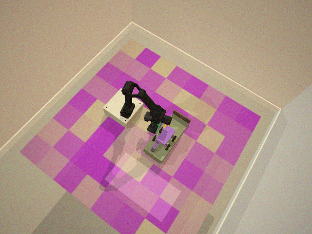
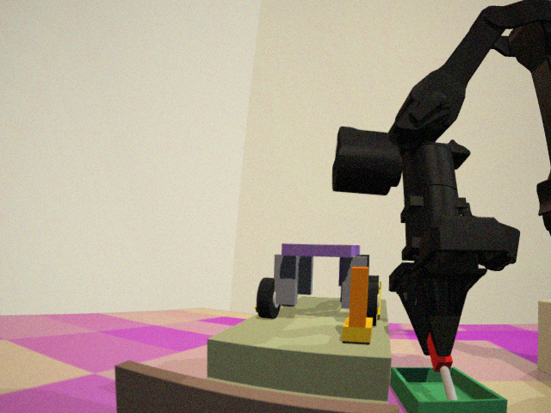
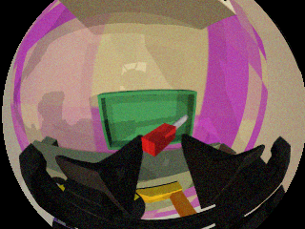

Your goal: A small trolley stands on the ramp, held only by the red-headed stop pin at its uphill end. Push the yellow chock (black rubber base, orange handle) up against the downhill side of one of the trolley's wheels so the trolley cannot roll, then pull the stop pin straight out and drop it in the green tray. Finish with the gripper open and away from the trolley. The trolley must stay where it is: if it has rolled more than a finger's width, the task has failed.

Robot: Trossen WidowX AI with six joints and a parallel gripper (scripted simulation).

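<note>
One stop pin [image 2: 448, 381] leans in the green tray [image 2: 487, 397], its pale shaft tilted with the lower end toward 5 o'clock on the tray floor and its red head [image 2: 438, 353] up toward 11 o'clock. The head sits right at the tips of the black jaws, which point straight down over the tray. The jaws stand partly apart and clamp nothing. In the wrist view the red head [image 3: 158, 139] lies in the gap just beyond the two dark fingertips, with the tray [image 3: 110, 126] behind it.

In the exterior view the tray lies at 4 o'clock from the olive ramp [image 2: 298, 355], just beside its near corner. On the ramp the yellow chock [image 2: 357, 332] with its upright orange handle [image 2: 358, 295] stands directly in front of the trolley's right-hand wheel [image 2: 373, 298]. Whether the two touch cannot be told from here. The trolley [image 2: 320, 249], with a purple deck on grey legs, stands at the ramp's far end, its other front wheel [image 2: 267, 298] at 9 o'clock from the chock.

The arm [image 2: 436, 101] rises toward 1 o'clock from the jaws. From above it reaches from a cream pedestal [image 1: 112, 106] at 10 o'clock of the ramp [image 1: 161, 156]. All of it rests on a pink and tan chequered counter [image 2: 66, 342].
</note>
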